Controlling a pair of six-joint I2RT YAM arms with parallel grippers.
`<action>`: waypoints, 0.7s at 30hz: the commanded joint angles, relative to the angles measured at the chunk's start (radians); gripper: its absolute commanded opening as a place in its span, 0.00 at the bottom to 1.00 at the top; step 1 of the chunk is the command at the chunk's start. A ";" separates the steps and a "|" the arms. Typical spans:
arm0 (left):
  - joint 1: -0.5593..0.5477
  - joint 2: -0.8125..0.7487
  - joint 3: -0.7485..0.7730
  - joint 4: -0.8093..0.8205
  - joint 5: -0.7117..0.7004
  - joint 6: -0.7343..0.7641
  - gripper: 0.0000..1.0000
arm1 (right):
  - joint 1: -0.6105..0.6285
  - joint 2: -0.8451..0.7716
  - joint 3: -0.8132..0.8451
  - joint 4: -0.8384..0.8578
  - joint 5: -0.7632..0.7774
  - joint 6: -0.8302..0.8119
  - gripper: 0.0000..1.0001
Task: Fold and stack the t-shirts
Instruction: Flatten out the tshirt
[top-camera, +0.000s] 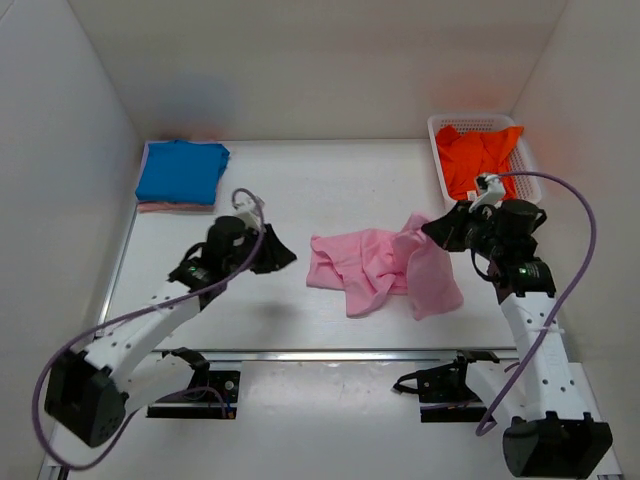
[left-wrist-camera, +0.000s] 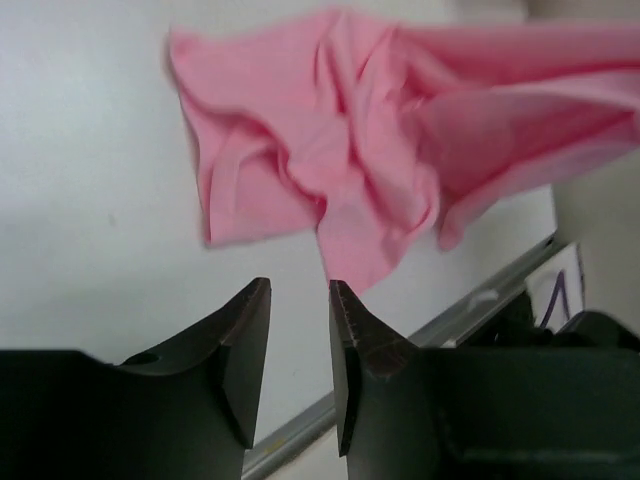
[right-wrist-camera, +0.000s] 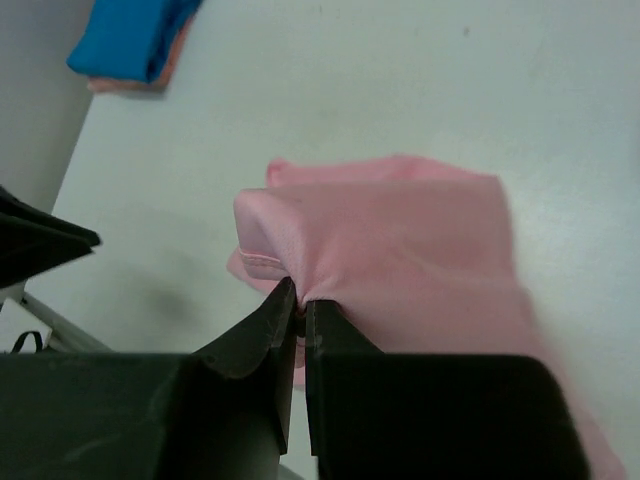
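White table (top-camera: 300, 190) fills the walled cell. The pink shirt (top-camera: 365, 265) lies crumpled on it, a little right of centre in the top view. My right gripper (right-wrist-camera: 300, 300) is clenched on a fold at the shirt's right side. In the wrist view the cloth is pinched between the closed fingertips and spreads away from them. In the top view a flap hangs down from that grip.

My left gripper (left-wrist-camera: 300, 290) is released, its fingers slightly apart with nothing between them. It hangs near the shirt's left edge without touching it, and its wrist view shows the pink cloth in the upper half of the frame, above the fingertips.

The blue shirt (top-camera: 182, 172) lies folded at the table's upper left corner, on a pinkish layer I cannot identify. The orange shirt (top-camera: 480, 155) is bunched in the basket (top-camera: 436, 150) at upper right.
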 joint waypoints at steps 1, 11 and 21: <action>-0.104 0.118 -0.074 0.175 0.068 -0.092 0.42 | 0.068 0.020 -0.042 0.053 0.035 0.019 0.00; -0.337 0.505 0.004 0.296 0.022 -0.190 0.59 | 0.059 0.011 -0.131 0.105 0.009 0.059 0.00; -0.494 0.799 0.093 0.392 -0.037 -0.316 0.62 | 0.047 -0.001 -0.127 0.096 -0.027 0.046 0.00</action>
